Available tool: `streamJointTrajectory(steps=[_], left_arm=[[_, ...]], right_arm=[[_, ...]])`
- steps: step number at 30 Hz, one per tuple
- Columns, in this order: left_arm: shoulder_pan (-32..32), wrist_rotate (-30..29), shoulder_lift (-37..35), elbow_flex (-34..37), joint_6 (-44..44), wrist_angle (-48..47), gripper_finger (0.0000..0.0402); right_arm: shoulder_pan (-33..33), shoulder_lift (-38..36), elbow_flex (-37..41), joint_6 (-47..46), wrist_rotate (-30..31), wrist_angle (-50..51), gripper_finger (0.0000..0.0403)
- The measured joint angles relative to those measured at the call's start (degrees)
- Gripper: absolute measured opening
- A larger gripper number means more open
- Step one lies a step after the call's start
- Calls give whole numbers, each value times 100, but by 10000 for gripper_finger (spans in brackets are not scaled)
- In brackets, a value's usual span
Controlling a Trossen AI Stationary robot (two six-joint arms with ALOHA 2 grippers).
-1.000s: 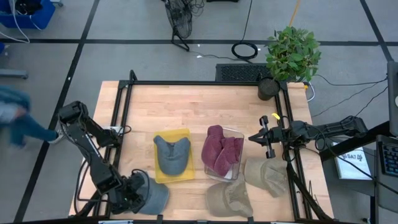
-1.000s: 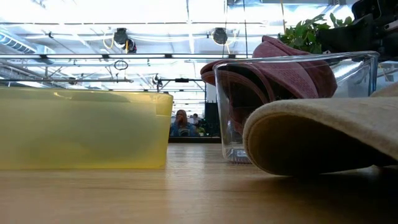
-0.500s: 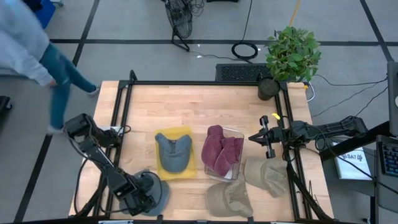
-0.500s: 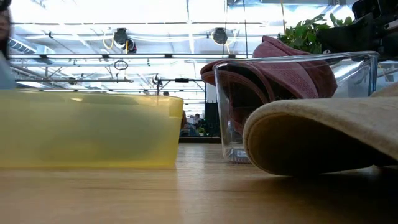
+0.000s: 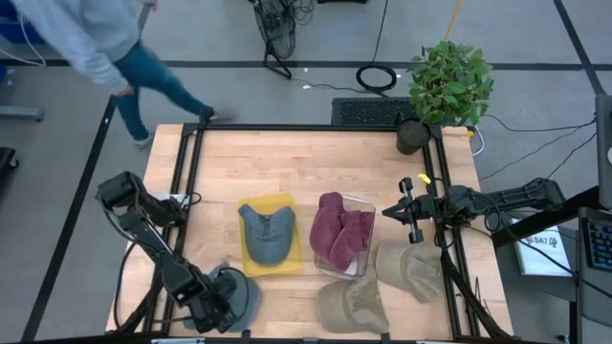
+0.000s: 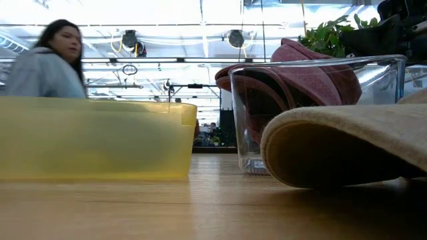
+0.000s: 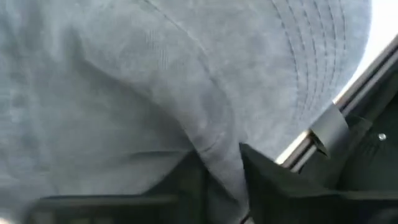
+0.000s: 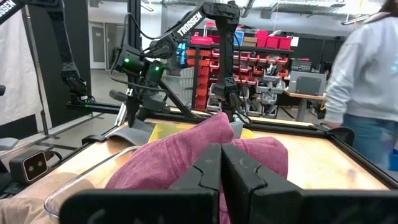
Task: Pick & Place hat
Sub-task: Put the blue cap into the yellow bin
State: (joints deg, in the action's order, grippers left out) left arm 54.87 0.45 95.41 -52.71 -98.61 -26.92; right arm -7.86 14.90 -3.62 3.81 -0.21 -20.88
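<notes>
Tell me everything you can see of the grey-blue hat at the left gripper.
The grey-blue hat is soft, faded denim-like fabric with rows of stitching on its brim. It lies flat on the wooden table at the near left corner, beside the black frame rail, apart from the yellow bin. The left gripper is on it, jaws pinching a fold of cloth.
</notes>
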Motion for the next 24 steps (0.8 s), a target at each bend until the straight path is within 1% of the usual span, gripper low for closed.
streamJointTrajectory(steps=[1, 2, 3, 5, 9, 12, 14, 18, 21, 24], left_arm=[[0, -1, -50, 2, 23, -14, 46], [0, -2, -99, 2, 46, -17, 27], [0, -4, -167, 0, 46, -30, 19], [0, -31, -272, -62, 170, -132, 21], [-6, -55, -481, -515, 458, -864, 12], [-37, -175, -615, -1097, 687, -1745, 8], [-37, -429, -671, -1627, 962, -2426, 10], [-126, -979, -701, -2717, 1676, -4083, 7], [-383, -1171, -704, -3362, 1999, -5257, 7], [-764, -1294, -708, -3750, 2878, -5969, 8]], right_arm=[[0, 0, 1, 2, 0, -1, 0], [0, 0, 2, 2, 0, -2, 0], [0, 0, 2, 2, 0, -2, 0], [0, 0, 2, 4, 2, -2, 0], [0, 0, 1, 4, 2, -8, 0], [0, 2, 1, 0, 4, -9, 0], [0, 2, 1, -11, 4, -9, 0], [0, 2, 0, -13, 3, -7, 0], [0, 2, 0, -15, 0, -4, 0], [0, 16, 2, -15, 0, -6, 0]])
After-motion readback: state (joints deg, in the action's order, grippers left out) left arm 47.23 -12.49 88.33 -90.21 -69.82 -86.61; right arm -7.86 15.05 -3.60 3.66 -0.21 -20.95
